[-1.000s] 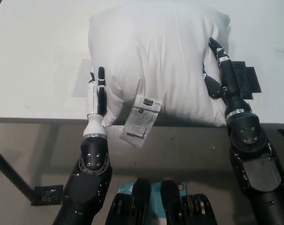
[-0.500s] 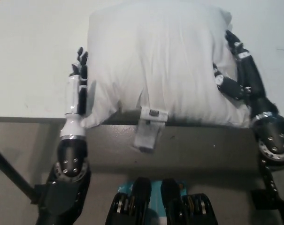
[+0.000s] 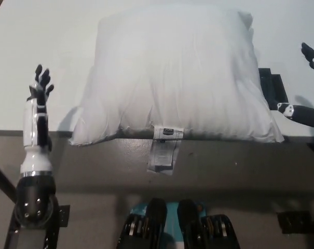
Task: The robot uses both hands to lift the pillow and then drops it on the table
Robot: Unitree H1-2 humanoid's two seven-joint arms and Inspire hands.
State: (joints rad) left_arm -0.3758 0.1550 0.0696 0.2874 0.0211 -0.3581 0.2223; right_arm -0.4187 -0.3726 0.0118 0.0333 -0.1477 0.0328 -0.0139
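The pillow [image 3: 175, 75] is seen lying flat on the white table [image 3: 37, 46], with its near edge at the front edge of the table. Its two near corners are spread out to the left and to the right along that edge. A white tag [image 3: 163, 150] is attached at the middle of the near seam and hangs down over the table edge.

The left hand [image 3: 36, 111] is placed at the left of the picture, above the front edge of the table and well apart from the pillow. Nothing is held by it. Its fingers [image 3: 40, 83] are spread and point away from the robot.

The right hand [image 3: 310, 83] is seen only in part at the right border of the picture, apart from the pillow. Its fingers [image 3: 308, 52] are apart and nothing is gripped by them. One black finger is pointed toward the pillow corner, but the pillow is not touched by it.

A flat black thing [image 3: 273, 88] lies on the table just beside the right side of the pillow, partly covered by it. What it is cannot be told.
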